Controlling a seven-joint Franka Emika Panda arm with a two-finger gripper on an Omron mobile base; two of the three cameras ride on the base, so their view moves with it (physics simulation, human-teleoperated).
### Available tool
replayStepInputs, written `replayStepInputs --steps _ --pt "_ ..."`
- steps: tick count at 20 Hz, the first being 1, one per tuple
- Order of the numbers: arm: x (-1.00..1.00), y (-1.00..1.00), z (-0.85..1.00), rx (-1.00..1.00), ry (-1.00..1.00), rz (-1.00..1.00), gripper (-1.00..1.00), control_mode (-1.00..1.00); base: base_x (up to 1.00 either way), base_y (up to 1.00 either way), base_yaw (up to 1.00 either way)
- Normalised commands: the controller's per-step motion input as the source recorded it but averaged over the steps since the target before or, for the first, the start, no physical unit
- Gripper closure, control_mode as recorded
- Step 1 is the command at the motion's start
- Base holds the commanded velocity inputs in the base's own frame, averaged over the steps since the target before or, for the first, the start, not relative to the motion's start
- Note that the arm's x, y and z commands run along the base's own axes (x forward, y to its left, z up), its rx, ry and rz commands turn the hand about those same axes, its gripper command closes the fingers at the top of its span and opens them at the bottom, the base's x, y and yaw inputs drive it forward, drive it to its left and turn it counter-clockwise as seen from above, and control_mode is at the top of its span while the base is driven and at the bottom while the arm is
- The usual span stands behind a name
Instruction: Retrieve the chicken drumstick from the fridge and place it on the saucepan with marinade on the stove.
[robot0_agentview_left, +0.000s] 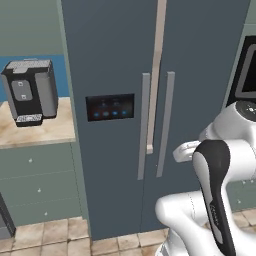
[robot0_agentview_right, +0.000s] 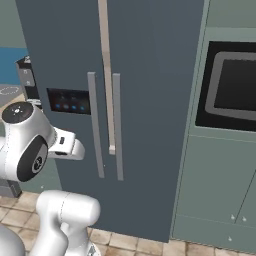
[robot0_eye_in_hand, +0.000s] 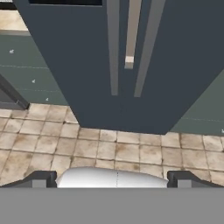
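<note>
Fridge (robot0_agentview_left: 110, 60): tall dark blue-grey unit, both doors closed; drumstick presumably inside, unseen. Handles (robot0_agentview_left: 144, 125): two vertical grey bars flanking the centre seam, long axes upright. End effector (robot0_eye_in_hand: 112, 180): jaws fully spread, holding nothing, at about handle height above the tiled floor (robot0_eye_in_hand: 109, 148); handles lie ahead of it, well apart. Coffee machine (robot0_agentview_left: 30, 92): on worktop (robot0_agentview_left: 50, 127), left of fridge. Oven (robot0_agentview_right: 232, 85): right of fridge.

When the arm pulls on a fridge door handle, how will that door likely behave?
The fridge door is tall and wide, so probably heavy, swinging on its hinge rather than sliding. The handles are long, straight bars, likely rigid. The gripper is open, well short of them.
</note>
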Motion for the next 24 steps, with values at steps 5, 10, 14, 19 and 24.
replayStepInputs --steps 5,10,14,19,24 --pt "0.05 0.0 0.0 0.0 -0.03 0.0 -1.0 -1.0 0.02 0.01 0.0" --pt "0.17 0.0 0.0 0.0 -0.29 0.0 -1.0 -1.0 0.0 0.0 0.0" --pt "0.31 0.0 0.01 0.0 -0.16 0.0 -1.0 -1.0 0.0 0.0 0.0" --pt "0.32 0.04 0.0 0.0 -0.09 0.0 -1.0 -1.0 0.0 0.0 0.0" --pt "0.24 0.04 0.07 0.0 -0.17 0.0 -1.0 -1.0 0.0 0.0 0.0"
